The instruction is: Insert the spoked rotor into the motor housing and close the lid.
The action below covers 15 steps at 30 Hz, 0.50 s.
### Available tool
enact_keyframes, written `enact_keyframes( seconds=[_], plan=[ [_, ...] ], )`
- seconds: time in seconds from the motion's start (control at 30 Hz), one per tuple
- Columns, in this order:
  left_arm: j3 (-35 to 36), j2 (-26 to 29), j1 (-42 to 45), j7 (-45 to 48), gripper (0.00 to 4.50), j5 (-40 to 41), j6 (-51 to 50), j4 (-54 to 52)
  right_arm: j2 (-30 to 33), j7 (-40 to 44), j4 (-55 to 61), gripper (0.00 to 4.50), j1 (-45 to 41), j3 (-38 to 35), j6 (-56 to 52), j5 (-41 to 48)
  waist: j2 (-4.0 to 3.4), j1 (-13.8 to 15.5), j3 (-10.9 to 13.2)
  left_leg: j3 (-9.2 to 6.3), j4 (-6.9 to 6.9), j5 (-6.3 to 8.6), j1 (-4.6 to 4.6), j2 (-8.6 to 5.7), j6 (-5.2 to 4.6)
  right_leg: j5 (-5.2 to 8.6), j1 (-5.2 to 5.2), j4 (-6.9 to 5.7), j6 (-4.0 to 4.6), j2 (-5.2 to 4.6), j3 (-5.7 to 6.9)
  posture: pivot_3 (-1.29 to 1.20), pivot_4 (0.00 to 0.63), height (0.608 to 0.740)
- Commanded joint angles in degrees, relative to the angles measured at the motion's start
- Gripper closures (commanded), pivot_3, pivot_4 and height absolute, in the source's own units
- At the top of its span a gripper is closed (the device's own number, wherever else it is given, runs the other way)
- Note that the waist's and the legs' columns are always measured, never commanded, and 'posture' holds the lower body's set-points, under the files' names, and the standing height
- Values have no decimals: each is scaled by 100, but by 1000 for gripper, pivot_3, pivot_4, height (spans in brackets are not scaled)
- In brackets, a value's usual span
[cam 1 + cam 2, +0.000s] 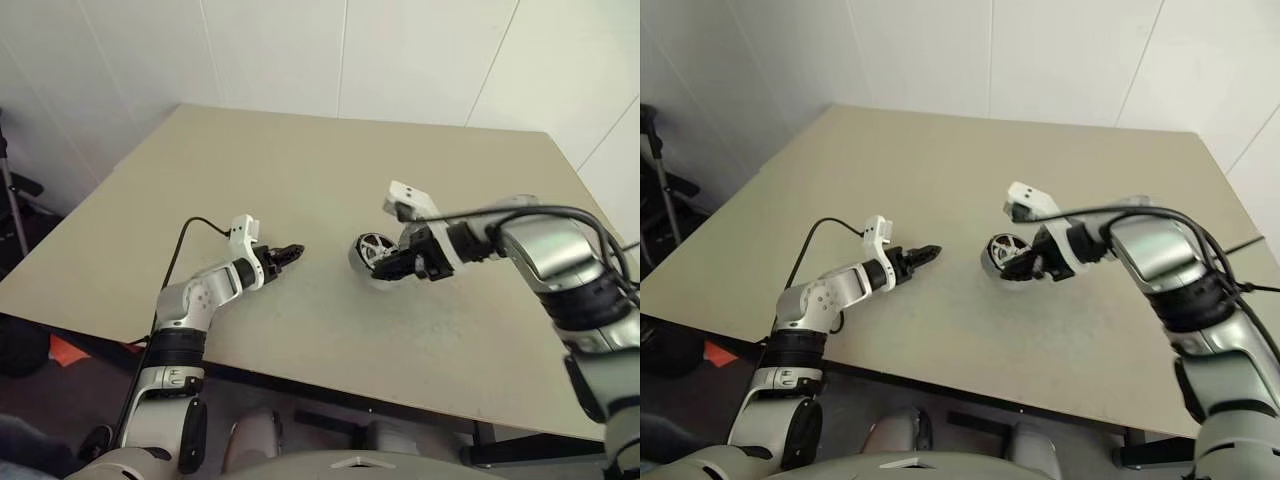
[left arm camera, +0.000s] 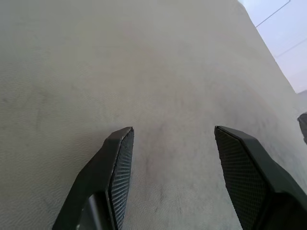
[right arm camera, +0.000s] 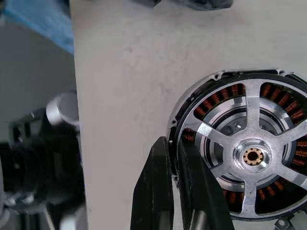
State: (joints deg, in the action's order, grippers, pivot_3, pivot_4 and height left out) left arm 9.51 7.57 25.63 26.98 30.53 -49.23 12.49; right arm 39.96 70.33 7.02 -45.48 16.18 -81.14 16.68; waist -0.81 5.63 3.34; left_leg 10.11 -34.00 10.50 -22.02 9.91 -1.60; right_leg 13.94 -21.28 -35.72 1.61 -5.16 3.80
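The motor housing (image 3: 192, 120) is held tilted above the beige counter (image 1: 300, 180) by the right pincer, with the spoked rotor (image 3: 252, 155) already lying inside it, its silver spokes over the ring of copper windings (image 3: 218, 98); the brass-coloured hub bore faces up, and whether the rotor is fully seated cannot be told from these views. The lid cannot be made out; the right arm hides the far side of the housing in the head views.

The right pincer (image 3: 173, 184) is at the housing's rim; its two black fingers are pressed together with the rim's edge just where they meet, pinching the thin wall. The left pincer (image 1: 285, 252) hovers low over the counter, well apart from the housing on its left side, its fingers spread wide with nothing between them.

Handling, as a judgement: housing and rotor are rigid metal, likely heavy for their size and smooth, so a pinch on a curved face may slip; the rim wall or the rotor's thick rim offers the firmer hold; the windings look delicate and should not be touched; a magnet pull may snap the rotor down; the lid wants an even press from above.
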Motion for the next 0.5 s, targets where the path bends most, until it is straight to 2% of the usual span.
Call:
enact_keyframes(
  seconds=[0.03, 0.27, 0.5],
  plan=[
    [99, -23, -101, -68, 1676, 131, 55, -320, -291, -860, -651, 4487, -538, -452, -1120, 241, -4, 6, 3, 0, 1, -2, 0, 0, 4, 0, 0, 0, 0, 0, 0, 0, 0, 740],
    [190, 3, -364, -234, 1676, 241, -26, -653, -467, -2402, -1585, 4487, -831, -368, -1136, 1506, -4, 64, 5, 0, 27, -18, 2, -9, 35, 0, -1, 9, -2, -1, -4, 0, 0, 740],
    [223, 20, -577, -365, 1676, 307, -100, -859, -386, -4513, -2052, 4487, -1293, -235, -1136, 4074, -6, 54, 6, 0, 76, -39, 13, -11, 67, 2, -13, 18, 2, 4, -4, 0, 0, 740]
  ],
)
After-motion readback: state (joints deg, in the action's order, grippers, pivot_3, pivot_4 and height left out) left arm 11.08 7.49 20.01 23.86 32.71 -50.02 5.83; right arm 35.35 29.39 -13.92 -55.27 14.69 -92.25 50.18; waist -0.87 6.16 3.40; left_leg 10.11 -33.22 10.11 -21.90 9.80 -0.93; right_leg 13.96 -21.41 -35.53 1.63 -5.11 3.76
